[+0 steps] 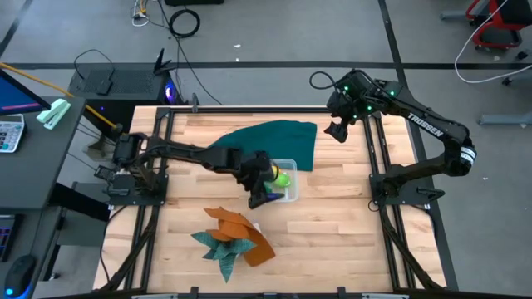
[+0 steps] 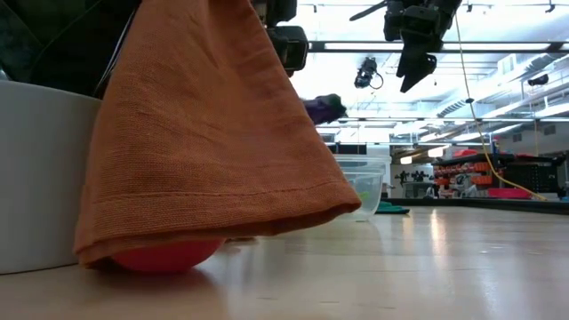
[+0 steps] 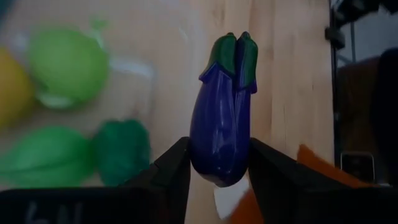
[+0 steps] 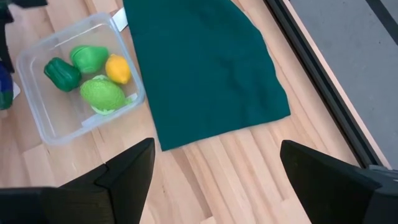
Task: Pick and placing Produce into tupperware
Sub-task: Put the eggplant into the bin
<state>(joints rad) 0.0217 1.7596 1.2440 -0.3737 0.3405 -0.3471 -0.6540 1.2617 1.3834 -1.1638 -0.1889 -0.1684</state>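
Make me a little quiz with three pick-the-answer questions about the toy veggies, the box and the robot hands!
1. Where is the purple eggplant?
A. Between the left gripper's fingers
B. On the dark green cloth
C. Inside the clear tub

2. How many toys lie in the clear tub?
A. One
B. Four
C. Seven

3. How are the right gripper's fingers?
A. Shut on a lemon
B. Shut on the cloth
C. Open and empty

Answers:
1 A: the left wrist view shows the eggplant pinched between the two fingers.
2 B: the right wrist view shows a yellow toy and three green ones in the tub.
3 C: its fingers stand wide apart above the dark green cloth with nothing between them.
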